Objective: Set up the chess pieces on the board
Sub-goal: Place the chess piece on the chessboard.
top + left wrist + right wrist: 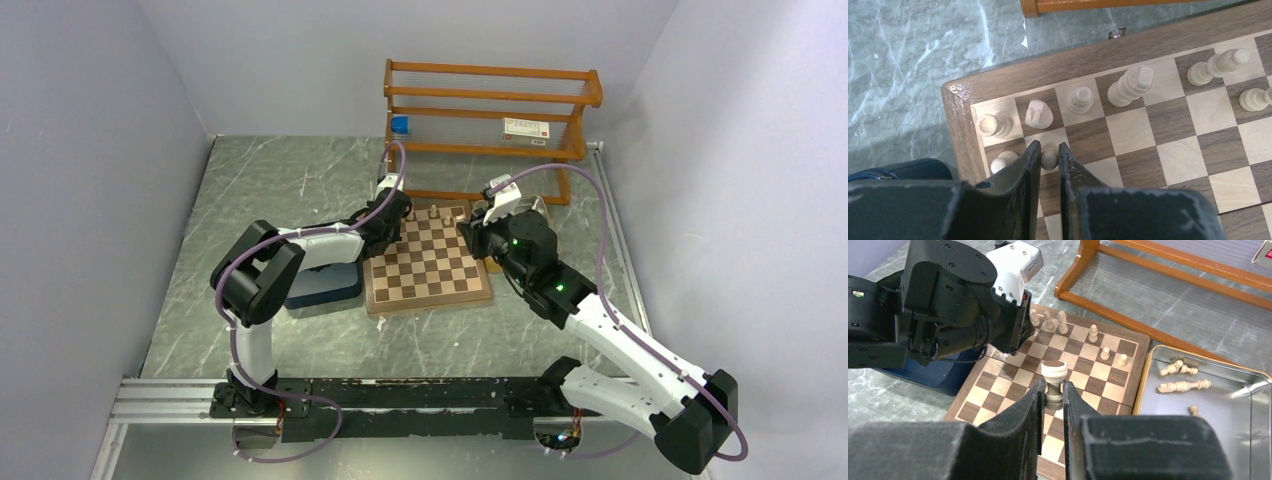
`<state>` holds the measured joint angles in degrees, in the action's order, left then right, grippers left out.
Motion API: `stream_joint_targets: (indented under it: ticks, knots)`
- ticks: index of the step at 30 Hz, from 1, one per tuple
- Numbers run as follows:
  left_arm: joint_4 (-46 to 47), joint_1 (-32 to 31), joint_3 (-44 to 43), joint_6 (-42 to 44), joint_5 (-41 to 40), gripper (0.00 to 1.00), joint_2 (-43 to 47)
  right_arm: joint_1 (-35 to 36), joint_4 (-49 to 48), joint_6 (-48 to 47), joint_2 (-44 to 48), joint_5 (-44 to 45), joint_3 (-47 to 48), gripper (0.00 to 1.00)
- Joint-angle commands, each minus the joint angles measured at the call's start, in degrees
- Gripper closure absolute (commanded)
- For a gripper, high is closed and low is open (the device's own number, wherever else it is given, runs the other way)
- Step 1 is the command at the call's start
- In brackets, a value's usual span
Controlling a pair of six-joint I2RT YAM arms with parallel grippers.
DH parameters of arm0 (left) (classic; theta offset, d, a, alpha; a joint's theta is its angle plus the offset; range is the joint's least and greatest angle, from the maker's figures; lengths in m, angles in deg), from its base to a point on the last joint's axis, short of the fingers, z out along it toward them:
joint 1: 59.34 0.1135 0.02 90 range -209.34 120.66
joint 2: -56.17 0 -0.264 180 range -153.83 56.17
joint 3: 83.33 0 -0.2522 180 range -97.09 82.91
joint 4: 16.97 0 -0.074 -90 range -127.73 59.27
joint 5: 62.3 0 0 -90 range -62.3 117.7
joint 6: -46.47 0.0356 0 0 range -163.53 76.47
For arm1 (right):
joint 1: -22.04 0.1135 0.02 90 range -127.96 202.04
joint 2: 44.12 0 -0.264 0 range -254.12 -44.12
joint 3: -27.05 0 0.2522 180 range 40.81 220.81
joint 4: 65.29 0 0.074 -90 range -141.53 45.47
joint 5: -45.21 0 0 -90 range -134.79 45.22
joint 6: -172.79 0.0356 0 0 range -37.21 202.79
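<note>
The board (428, 265) lies mid-table, with cream pieces only along its far edge. In the left wrist view a rook (990, 125), a knight (1038, 114), a bishop (1080, 99) and a taller piece (1130, 85) stand on the back row, and a pawn (1004, 160) stands in front of the rook. My left gripper (1049, 152) is part open around a cream pawn (1049, 159) over the second-row square in front of the knight. My right gripper (1053, 390) is shut on a cream piece, its brown base turned up, and holds it above the board (998, 395). No dark pieces show.
A metal tray (1228, 440) right of the board holds several lying cream pieces (1182, 386). A dark blue tray (325, 285) sits against the board's left side. An orange wooden rack (490, 120) stands right behind the board. The left arm (948, 305) hangs over the board's far left corner.
</note>
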<state>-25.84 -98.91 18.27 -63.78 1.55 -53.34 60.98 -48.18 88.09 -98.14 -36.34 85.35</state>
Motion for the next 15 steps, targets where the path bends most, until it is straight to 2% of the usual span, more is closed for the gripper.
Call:
stream_joint_targets:
  ticks: [1, 15]
  knots:
    - [1.56, 0.32, -0.16, 0.78, -2.04, 0.79, -1.07, -0.35, -0.63, -0.47, 1.13, 0.86, -0.42, 0.86]
    - [-0.16, 0.31, -1.90, 0.40, -0.70, 0.65, 0.53, -0.31, -0.85, -0.42, 0.03, -0.17, -0.32, 0.86]
